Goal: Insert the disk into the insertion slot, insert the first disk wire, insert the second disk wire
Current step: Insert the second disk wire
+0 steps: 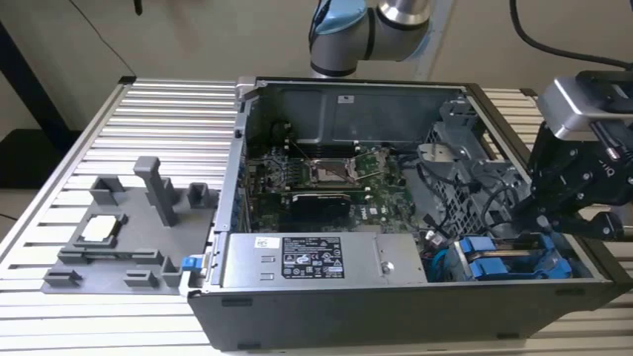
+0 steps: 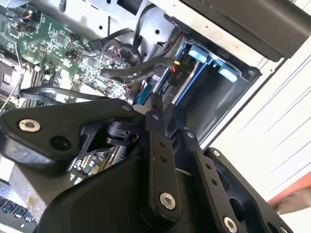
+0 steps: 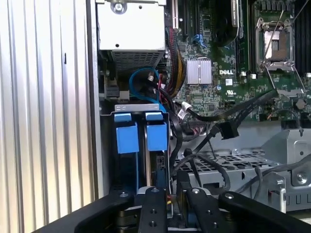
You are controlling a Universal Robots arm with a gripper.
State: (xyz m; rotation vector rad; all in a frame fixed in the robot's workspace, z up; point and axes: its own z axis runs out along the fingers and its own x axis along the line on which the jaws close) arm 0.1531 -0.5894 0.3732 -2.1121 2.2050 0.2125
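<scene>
Gripper point(image 1: 568, 222) jaws slightly apart, crowded among wires point(image 3: 214, 160) at the insertion slot point(image 3: 138, 145) edge.

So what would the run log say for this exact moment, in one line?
pincer: over drive bay, grip unclear | disk: seated in insertion slot | black wires: loose by the bay

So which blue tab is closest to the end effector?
The blue tab beside the black cables; the other blue tab sits against the case wall.

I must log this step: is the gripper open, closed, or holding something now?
Gripper: slightly open at the drive bay; whether it holds anything cannot be told.
</scene>
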